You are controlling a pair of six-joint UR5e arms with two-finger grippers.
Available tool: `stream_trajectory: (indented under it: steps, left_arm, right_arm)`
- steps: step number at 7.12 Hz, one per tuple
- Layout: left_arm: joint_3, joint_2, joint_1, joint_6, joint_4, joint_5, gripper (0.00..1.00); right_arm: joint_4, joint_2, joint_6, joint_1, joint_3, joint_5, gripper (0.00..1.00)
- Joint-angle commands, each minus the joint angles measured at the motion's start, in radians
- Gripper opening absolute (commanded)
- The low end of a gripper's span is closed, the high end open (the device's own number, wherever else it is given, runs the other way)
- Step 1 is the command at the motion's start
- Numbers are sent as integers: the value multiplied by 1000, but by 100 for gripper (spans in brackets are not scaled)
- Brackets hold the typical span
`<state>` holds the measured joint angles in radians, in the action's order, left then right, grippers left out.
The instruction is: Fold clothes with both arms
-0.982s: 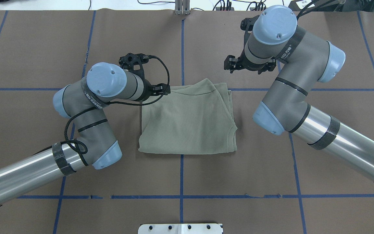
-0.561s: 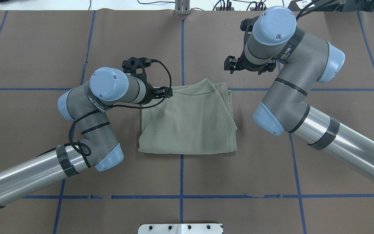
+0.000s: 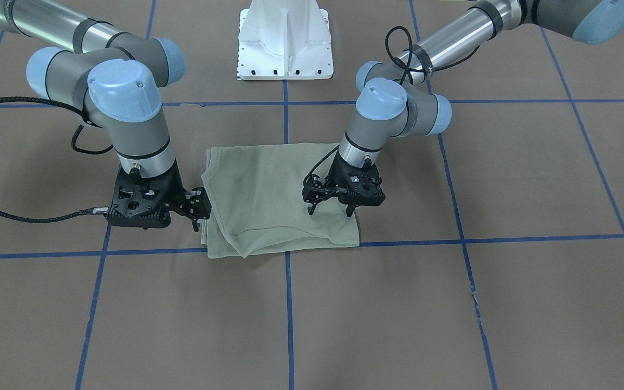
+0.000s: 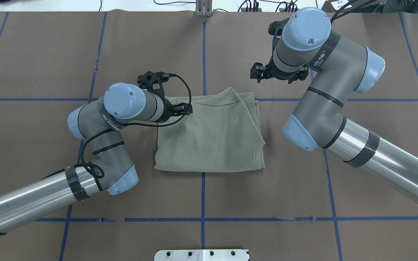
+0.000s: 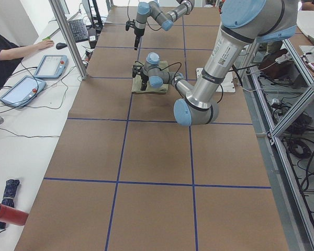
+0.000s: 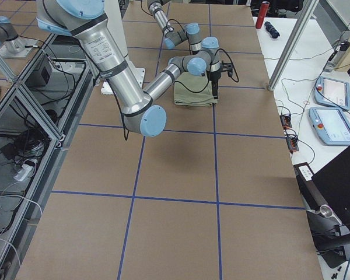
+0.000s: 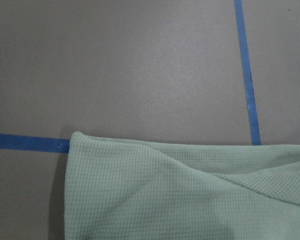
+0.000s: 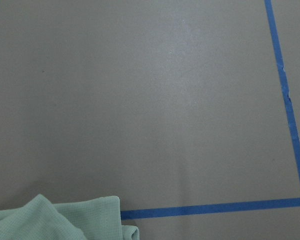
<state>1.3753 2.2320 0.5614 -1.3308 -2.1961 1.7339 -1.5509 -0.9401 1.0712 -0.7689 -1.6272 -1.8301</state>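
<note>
The sage-green shirt [image 3: 268, 195] lies folded into a rough rectangle at the middle of the brown table; it also shows in the overhead view [image 4: 209, 134]. My left gripper [image 3: 332, 211] hovers just above the shirt's far-left corner with its fingers spread, holding nothing. In the overhead view the left gripper [image 4: 181, 107] sits at that corner. My right gripper [image 3: 198, 208] hangs beside the shirt's far-right corner, raised off the table, open and empty [image 4: 258, 72]. The left wrist view shows the shirt's corner [image 7: 190, 200]. The right wrist view shows only a bit of cloth [image 8: 65, 220].
The white metal pedestal [image 3: 285, 43] stands at the robot's side of the table. Blue tape lines [image 4: 203, 54] cross the brown table cover. In the left side view a person [image 5: 2, 52] sits at a desk with tablets beyond the table's far edge.
My left arm has moved down a little, bringing its gripper closer to the shirt's far-left corner. The right arm and the shirt have hardly moved.
</note>
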Motion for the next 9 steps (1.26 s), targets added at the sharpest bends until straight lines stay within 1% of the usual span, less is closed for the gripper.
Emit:
stream_trajectory:
  steps: [1, 2, 3, 4, 5, 6, 7, 8, 9]
  left_arm:
    - [8, -2, 5, 12, 7, 4, 100]
    - [36, -12, 32, 42, 28, 9, 100]
    - [107, -50, 66, 121, 91, 59, 100]
    - [230, -116, 115, 209, 169, 109, 100]
    - [367, -190, 173, 354, 274, 155, 100]
    - [499, -278, 237, 496, 376, 192, 100]
    - [592, -361, 308, 610, 434, 231, 100]
    - [638, -447, 409, 731, 446, 302, 100]
    - [645, -532, 539, 919, 446, 378, 100]
  right_arm:
    - [0, -2, -5, -1, -2, 0, 100]
    - [-2, -3, -22, -12, -2, -8, 100]
    - [-14, -3, -101, -54, -3, -33, 100]
    - [-15, -35, -225, -119, -3, -122, 100]
    - [-17, -72, -387, -209, 0, -208, 100]
    - [-17, -136, -581, -313, 4, -268, 100]
    - [-34, -201, -776, -420, 7, -328, 100]
    - [-87, -245, -974, -532, 7, -394, 100]
    - [-142, -291, -1129, -631, 6, -467, 100]
